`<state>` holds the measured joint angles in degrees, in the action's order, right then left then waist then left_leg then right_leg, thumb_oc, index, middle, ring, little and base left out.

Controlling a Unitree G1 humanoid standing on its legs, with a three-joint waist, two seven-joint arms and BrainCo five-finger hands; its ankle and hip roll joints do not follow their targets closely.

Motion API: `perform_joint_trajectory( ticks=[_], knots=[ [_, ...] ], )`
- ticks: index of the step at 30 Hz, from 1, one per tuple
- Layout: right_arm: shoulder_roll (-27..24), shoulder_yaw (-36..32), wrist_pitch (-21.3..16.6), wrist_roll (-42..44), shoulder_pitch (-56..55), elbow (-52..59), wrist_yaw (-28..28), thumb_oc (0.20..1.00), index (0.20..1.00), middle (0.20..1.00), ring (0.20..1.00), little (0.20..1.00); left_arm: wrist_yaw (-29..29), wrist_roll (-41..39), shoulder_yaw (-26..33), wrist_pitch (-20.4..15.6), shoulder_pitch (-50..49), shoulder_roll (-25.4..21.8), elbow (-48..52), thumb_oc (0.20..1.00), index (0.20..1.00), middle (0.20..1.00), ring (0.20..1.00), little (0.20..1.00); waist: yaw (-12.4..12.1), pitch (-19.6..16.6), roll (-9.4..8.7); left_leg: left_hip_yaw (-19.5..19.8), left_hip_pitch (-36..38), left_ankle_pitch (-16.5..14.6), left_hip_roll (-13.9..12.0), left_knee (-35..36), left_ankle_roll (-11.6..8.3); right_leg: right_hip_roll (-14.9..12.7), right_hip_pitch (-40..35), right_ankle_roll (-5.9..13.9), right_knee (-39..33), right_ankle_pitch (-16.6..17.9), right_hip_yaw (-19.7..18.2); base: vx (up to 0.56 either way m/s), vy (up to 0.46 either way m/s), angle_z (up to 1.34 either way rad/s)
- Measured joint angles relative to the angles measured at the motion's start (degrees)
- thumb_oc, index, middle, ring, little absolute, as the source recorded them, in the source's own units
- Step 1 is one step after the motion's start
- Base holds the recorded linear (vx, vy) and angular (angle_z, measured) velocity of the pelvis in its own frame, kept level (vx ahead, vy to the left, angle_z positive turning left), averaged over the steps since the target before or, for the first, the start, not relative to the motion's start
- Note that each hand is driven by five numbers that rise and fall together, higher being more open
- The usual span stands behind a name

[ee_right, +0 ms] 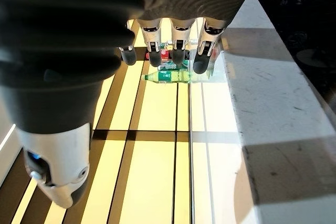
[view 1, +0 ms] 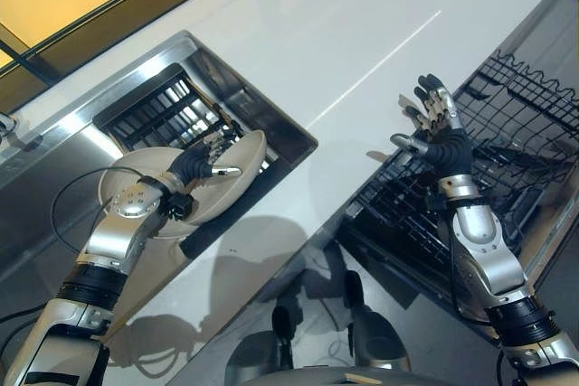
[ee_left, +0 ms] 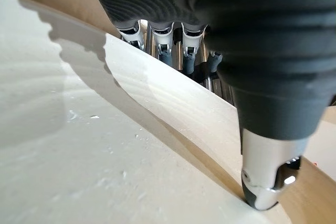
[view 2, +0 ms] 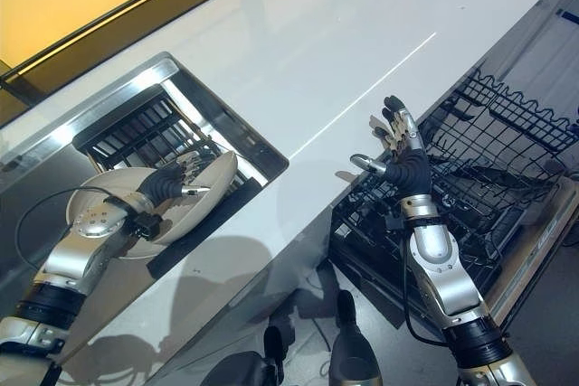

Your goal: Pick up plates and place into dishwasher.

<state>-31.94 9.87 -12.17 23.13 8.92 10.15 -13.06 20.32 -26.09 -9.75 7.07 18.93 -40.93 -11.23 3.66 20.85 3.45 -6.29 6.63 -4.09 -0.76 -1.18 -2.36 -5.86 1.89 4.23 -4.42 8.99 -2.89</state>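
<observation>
A cream plate (view 1: 222, 194) is tilted over the steel sink (view 1: 185, 42) at the left. My left hand (view 1: 194, 162) is spread open at the plate: its thumb (ee_left: 268, 182) presses on the plate's face (ee_left: 79, 145), and its fingers reach over the far rim. My right hand (view 1: 443, 142) hangs open in the air, fingers spread, holding nothing. It hovers above the near-left corner of the black wire dishwasher rack (view 1: 529, 128) at the right.
A white counter (view 1: 362, 24) runs between the sink and the rack. A dark slatted grid (view 1: 154, 110) lies inside the sink behind the plate. The rack's wire tines (view 2: 507, 106) stand upright. A yellow wall stands beyond the counter's far edge.
</observation>
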Motion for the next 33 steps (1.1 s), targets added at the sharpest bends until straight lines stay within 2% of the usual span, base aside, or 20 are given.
perform_joint_trajectory(
  ticks=[10, 19, 27, 33],
  knots=[
    [0.0, 0.0, -0.1, 0.0, -2.1, 0.1, 0.0, 1.000, 1.000, 1.000, 1.000, 1.000, -0.5, -3.0, 2.3, 0.7, -2.7, 4.4, 1.7, 1.000, 1.000, 1.000, 1.000, 1.000, -0.1, -0.5, 0.57, 0.1, 0.9, 0.0, 0.0, 0.0, 0.01, 0.0, -0.9, 0.05, 0.1, -0.1, 0.0, 0.02, -0.006, 0.00],
    [0.0, 0.1, -0.1, 0.0, -4.3, 0.1, 0.0, 1.000, 1.000, 1.000, 1.000, 1.000, -1.5, -2.9, 2.5, 0.5, -4.3, 5.1, 2.0, 1.000, 1.000, 1.000, 1.000, 1.000, -0.2, -1.6, 0.91, 0.2, 1.7, 0.0, 0.1, -0.1, 0.04, -0.1, -1.8, 0.03, 0.0, 0.0, 0.2, 0.00, 0.000, 0.00],
    [0.1, 0.0, -0.1, 0.0, -6.5, 0.1, -0.2, 1.000, 1.000, 1.000, 1.000, 1.000, -12.6, -1.5, 2.9, -4.6, -8.5, 6.6, 4.5, 1.000, 1.000, 1.000, 1.000, 1.000, -1.1, -3.0, 0.80, 0.2, 1.8, 0.0, 0.0, -0.1, 0.05, -0.2, -1.9, 0.22, 0.0, -0.5, 0.3, 0.00, 0.000, 0.00],
    [0.8, -0.1, 0.0, 0.0, -7.8, -0.2, -0.6, 1.000, 1.000, 1.000, 1.000, 1.000, -21.1, 5.5, 8.7, -7.4, -11.1, 7.7, 10.3, 1.000, 1.000, 1.000, 1.000, 1.000, -1.8, -3.7, -0.25, 0.5, 1.8, 0.0, -0.1, -0.1, 0.07, -0.4, -2.3, 0.07, -0.3, -0.5, 1.4, 0.03, -0.032, 0.05]
  ],
)
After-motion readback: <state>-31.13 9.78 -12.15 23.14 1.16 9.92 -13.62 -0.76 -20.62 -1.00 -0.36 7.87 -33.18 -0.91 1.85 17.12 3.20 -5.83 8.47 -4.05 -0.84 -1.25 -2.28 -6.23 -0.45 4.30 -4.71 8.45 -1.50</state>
